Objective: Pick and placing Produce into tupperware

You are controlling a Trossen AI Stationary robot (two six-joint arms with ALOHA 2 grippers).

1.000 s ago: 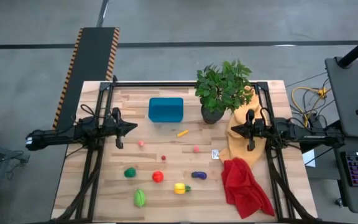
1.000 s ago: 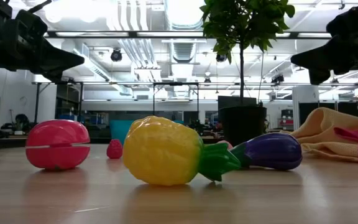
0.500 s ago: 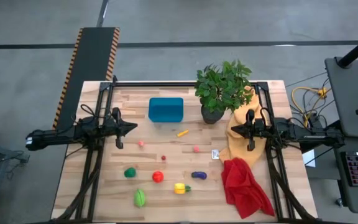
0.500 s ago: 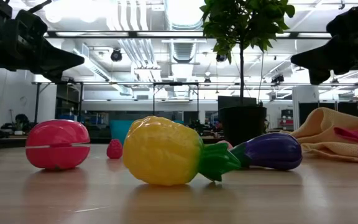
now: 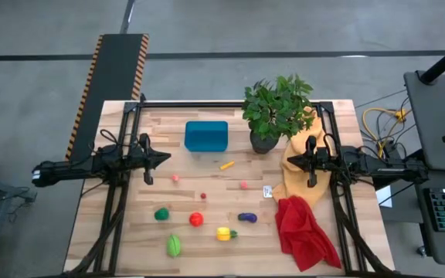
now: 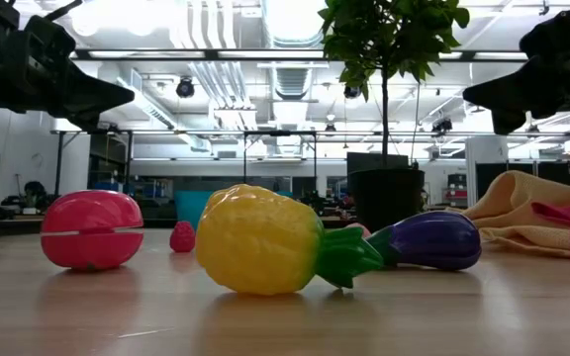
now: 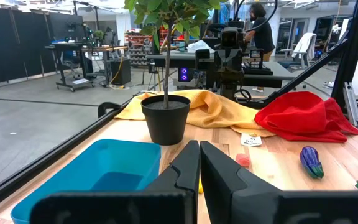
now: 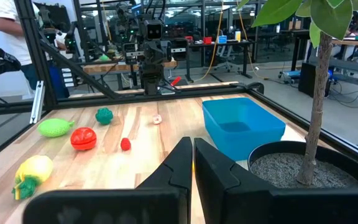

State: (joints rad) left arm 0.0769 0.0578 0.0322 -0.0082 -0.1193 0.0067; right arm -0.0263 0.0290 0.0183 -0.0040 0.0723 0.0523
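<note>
A pale wooden slatted table (image 5: 207,224) fills the overhead view, with clock directions taken from its centre. Two dark arms rest at 9 and 3 o'clock: the left gripper (image 5: 163,157) and the right gripper (image 5: 290,161) both point inward, fingers pressed together, holding nothing. A leafy green plant in a black pot (image 5: 273,112) stands at 1 o'clock. Beside it a crumpled yellow cloth (image 5: 292,174) lies under the right gripper, and a crumpled red cloth (image 5: 304,232) lies at 4 o'clock. The teal-blue rectangular plastic tub (image 5: 206,136), empty, sits at 12 o'clock. The toy produce is scattered well apart from it across the lower half: a light green fruit (image 5: 174,245) at 7 o'clock, a yellow pineapple-like piece (image 5: 224,233), a purple eggplant (image 5: 246,218), a red tomato (image 5: 196,219), a dark green vegetable (image 5: 161,214), a yellow stick (image 5: 226,164) just below the tub, two small pink pieces (image 5: 243,184) (image 5: 175,178) and a tiny red one (image 5: 203,196).
</note>
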